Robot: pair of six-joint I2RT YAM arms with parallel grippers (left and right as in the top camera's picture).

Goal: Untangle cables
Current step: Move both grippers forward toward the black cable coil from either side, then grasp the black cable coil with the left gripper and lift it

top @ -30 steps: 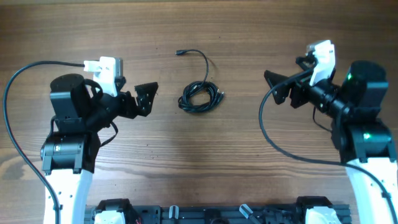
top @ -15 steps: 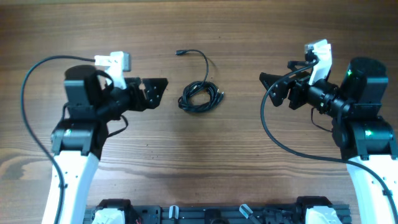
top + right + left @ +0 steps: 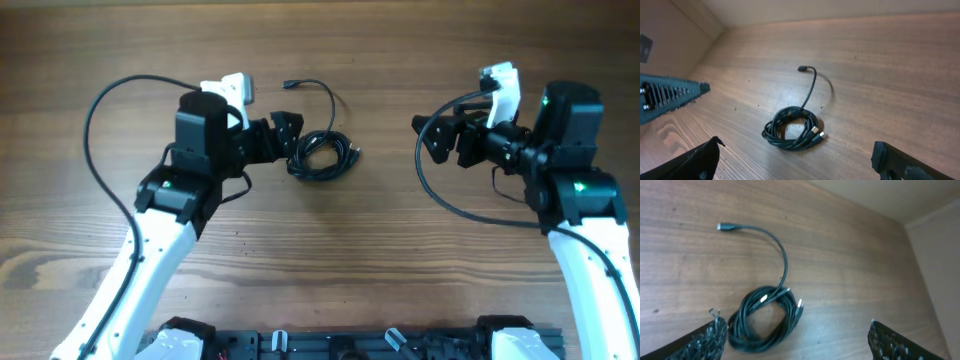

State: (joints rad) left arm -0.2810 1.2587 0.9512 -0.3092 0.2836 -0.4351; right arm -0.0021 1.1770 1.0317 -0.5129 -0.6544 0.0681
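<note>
At the left jaws: spread wide, nothing between them, one tip in each bottom corner of the left wrist view. Left arm (image 3: 200,140) has swung in from the left side of the surface (image 3: 320,270) over the last second. The tips now look close to the left edge of the cables (image 3: 320,155) from overhead, but are still high above the table. They don't touch the cables.

Right jaws: also spread, empty. Right arm (image 3: 520,145) has crept slightly left. It points at the bundle but is well apart from it.

Cables: centre of the surface, a bit to the far side, same spot as a second ago, so not disturbed. They form a tight coil of black loops, with light-tipped plugs (image 3: 354,152) poking out on its right. One loose tail (image 3: 328,100) arcs off the far side to an end plug (image 3: 288,85) at far left. Can't tell how many separate cords are in the coil.

Read: left approach is still under way, no untangling started. Left is still too high to pinch the coil's left rim. Right must close the gap before the two can pull loops apart. Risk: grabbing the whole bundle just drags it. The free tail looks like the easier start.
</note>
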